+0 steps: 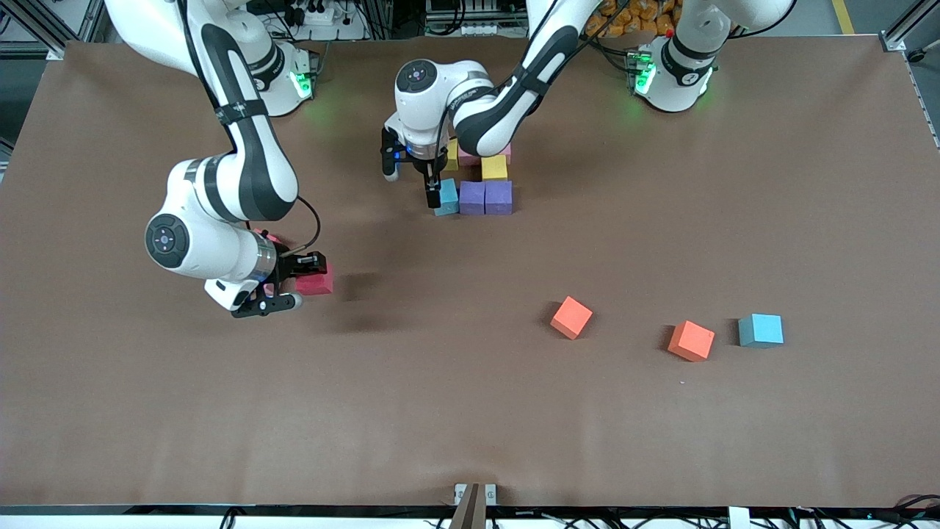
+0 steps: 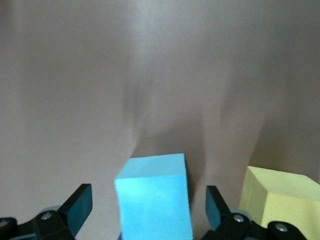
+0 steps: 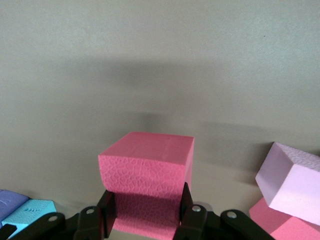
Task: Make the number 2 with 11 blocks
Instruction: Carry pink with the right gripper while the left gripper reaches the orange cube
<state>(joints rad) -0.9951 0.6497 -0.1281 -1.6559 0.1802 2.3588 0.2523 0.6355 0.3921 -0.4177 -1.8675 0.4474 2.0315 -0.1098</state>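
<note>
Brown matting covers the whole table, and nearest the front camera three loose blocks lie in a rough line toward the left arm's end: an orange block turned corner-on, a second orange block also skewed, and a light blue block sitting nearly square. Toward the right arm's end, the right gripper is pressed onto a red-pink block, its fingers dimpling the foam sides. Farther from the camera stands the unfinished number 2: a row of a light blue cube and two purple cubes runs along the table's length, with two yellow cubes and pink cubes stacked farther back. The left gripper straddles that light blue cube at the row's end, fingers spread and clear of its sides.
</note>
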